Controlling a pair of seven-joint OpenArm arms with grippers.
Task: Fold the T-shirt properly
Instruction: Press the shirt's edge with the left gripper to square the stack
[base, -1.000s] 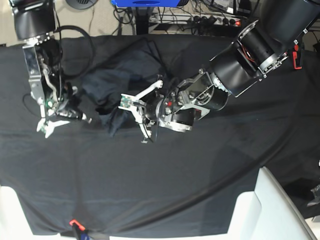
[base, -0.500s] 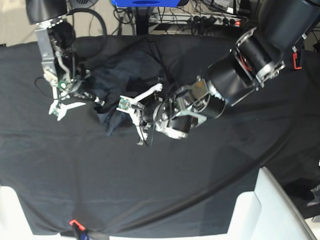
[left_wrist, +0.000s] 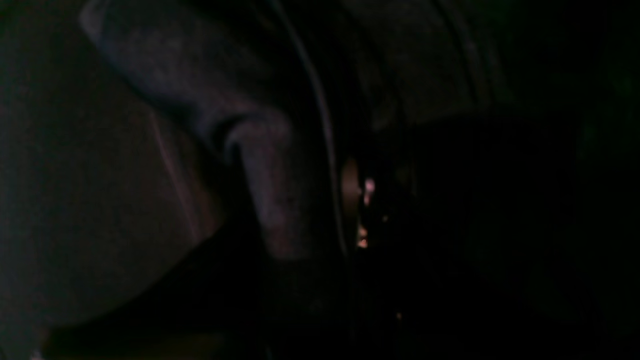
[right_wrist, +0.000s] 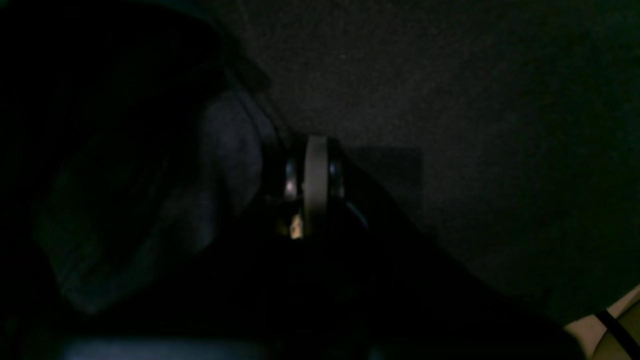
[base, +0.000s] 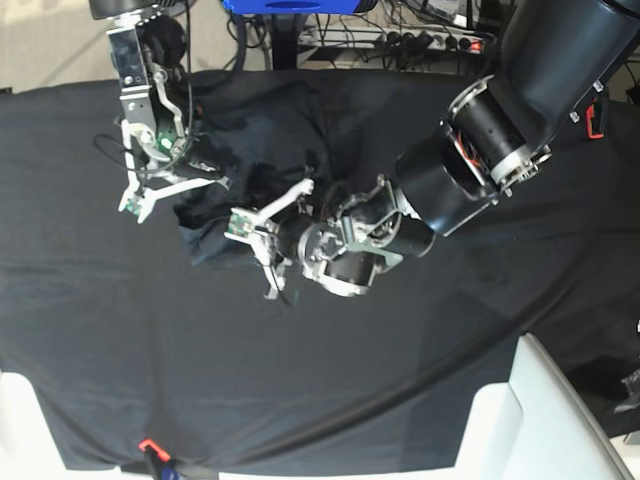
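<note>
Black tablecloth (base: 300, 400): both arms reach over crumpled T-shirt (base: 250, 140), grips unclear.

One shirt (base: 250, 150) lies bunched on one black tablecloth (base: 300, 380). Two robot arms reach over it, each ending in one gripper: the left gripper (base: 262, 240) and the right gripper (base: 160, 190). One white block (base: 540, 420) sits at the near edge, and one small red clip (base: 148, 446).
</note>
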